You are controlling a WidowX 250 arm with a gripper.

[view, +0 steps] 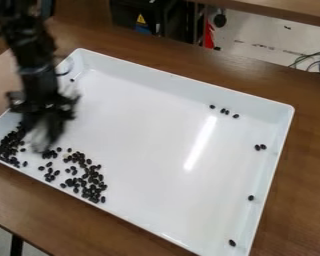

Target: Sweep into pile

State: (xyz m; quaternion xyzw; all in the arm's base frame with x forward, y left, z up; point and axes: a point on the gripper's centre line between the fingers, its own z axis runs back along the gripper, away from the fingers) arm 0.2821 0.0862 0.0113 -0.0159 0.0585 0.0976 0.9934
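Note:
The black gripper (44, 122) hangs blurred over the left part of the white tray (169, 125), above its lower left corner. Something pale shows at its lower end, too blurred to make out. Small dark beans (10, 145) crowd the tray's left corner, partly behind the gripper. Another loose cluster of beans (89, 182) lies to the right along the near edge, with several scattered beans (50, 172) between the two groups.
A few stray beans (227, 112) lie near the tray's far right side, and others (259, 147) dot its right edge. Raised walls surround the tray on the brown table (309, 165). One bean (72, 80) sits near the far left corner.

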